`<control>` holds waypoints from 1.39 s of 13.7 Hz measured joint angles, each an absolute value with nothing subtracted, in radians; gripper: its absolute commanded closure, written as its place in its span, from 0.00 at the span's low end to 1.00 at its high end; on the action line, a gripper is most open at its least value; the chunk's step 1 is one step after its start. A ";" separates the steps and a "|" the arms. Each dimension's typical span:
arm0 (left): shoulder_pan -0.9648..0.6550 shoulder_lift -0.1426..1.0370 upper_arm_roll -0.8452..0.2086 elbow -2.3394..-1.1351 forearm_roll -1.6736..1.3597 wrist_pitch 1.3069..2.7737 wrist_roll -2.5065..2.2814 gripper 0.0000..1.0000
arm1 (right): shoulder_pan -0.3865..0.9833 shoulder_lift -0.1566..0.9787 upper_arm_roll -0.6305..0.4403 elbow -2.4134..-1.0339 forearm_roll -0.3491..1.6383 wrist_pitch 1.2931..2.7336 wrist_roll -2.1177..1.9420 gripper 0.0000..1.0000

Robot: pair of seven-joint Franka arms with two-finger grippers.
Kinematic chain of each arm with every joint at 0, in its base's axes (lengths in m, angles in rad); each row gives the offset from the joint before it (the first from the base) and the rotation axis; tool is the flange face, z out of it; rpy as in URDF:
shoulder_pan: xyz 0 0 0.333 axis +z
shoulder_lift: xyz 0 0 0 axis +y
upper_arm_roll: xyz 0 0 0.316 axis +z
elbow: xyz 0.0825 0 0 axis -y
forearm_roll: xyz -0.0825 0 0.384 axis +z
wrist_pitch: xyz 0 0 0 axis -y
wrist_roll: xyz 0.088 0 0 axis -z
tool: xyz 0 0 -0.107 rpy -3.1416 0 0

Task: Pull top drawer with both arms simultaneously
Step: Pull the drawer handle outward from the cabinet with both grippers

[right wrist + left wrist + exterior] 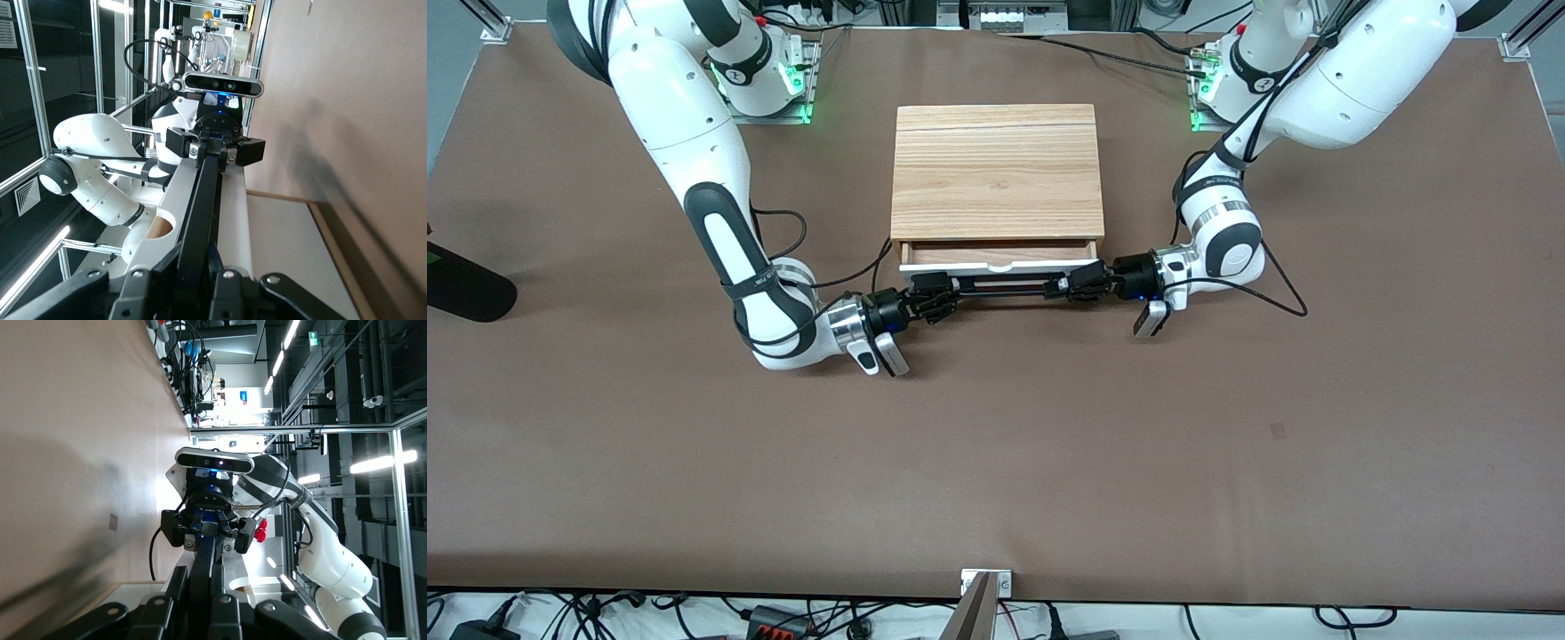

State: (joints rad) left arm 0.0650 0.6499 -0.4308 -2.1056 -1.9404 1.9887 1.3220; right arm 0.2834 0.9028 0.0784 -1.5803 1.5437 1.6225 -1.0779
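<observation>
A broad brown table (996,462) carried one light-wood cabinet (996,173) at its middle, set between the two arm bases. Power strips and cables ran along the table edge nearest the front camera, and a dark rounded object (467,284) lay at the right arm's end of the table.

The top drawer (998,260) stood slightly pulled out from the cabinet's front, a strip of brown wood showing above its white panel. One long black bar handle (1003,286) ran across that panel. The right gripper (935,298) was clamped on the handle's end toward the right arm's end of the table; the left gripper (1069,287) was clamped on the handle's end toward the left arm.

Only the wrist views showed the room: aluminium framing, glass panels and ceiling strip lights. The left wrist view looked along the handle (205,573) to the right gripper (208,532) closed on it, a camera bar above. The right wrist view looked along the handle (203,213) to the left gripper (212,148), likewise closed on it, and showed the semicircular notch (159,227) in the drawer's top edge, beside the handle. The front view alone showed the cabinet top and the whole table.

Counted: two arms, two grippers, one cabinet, one drawer open, one handle.
</observation>
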 measured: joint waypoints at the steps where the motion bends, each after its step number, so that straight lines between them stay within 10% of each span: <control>1: 0.064 0.650 -0.431 -2.091 -1.933 2.007 1.322 0.85 | 0.282 0.913 0.079 -1.562 1.545 1.625 -1.078 1.00; 10: 0.056 0.666 -0.431 -2.005 -1.907 2.099 1.330 0.83 | 0.274 0.980 0.081 -1.432 1.547 1.655 -1.070 1.00; 11: 0.056 0.669 -0.430 -2.002 -1.906 2.099 1.330 0.83 | 0.274 0.982 0.081 -1.429 1.547 1.656 -1.068 0.88; 13: 0.056 0.671 -0.430 -1.999 -1.905 2.099 1.330 0.83 | 0.274 0.983 0.081 -1.428 1.547 1.656 -1.054 0.01; 14: 0.056 0.671 -0.430 -1.999 -1.905 2.100 1.330 0.83 | 0.274 0.983 0.082 -1.427 1.547 1.658 -1.042 0.00; 15: 0.056 0.672 -0.429 -1.998 -1.905 2.100 1.330 0.78 | 0.273 0.983 0.081 -1.426 1.547 1.666 -1.027 0.00; 17: 0.056 0.674 -0.429 -1.996 -1.909 2.110 1.334 0.00 | 0.267 0.985 0.079 -1.421 1.553 1.701 -1.016 0.00; 19: 0.054 0.676 -0.430 -1.995 -1.910 2.120 1.342 0.00 | 0.250 0.991 0.075 -1.407 1.554 1.724 -1.009 0.00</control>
State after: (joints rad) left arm 0.0539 0.6757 -0.4300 -1.9946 -1.9101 2.1202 1.3416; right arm 0.2497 0.9906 0.0746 -1.4069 1.5536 1.7242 -1.0095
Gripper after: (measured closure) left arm 0.727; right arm 0.379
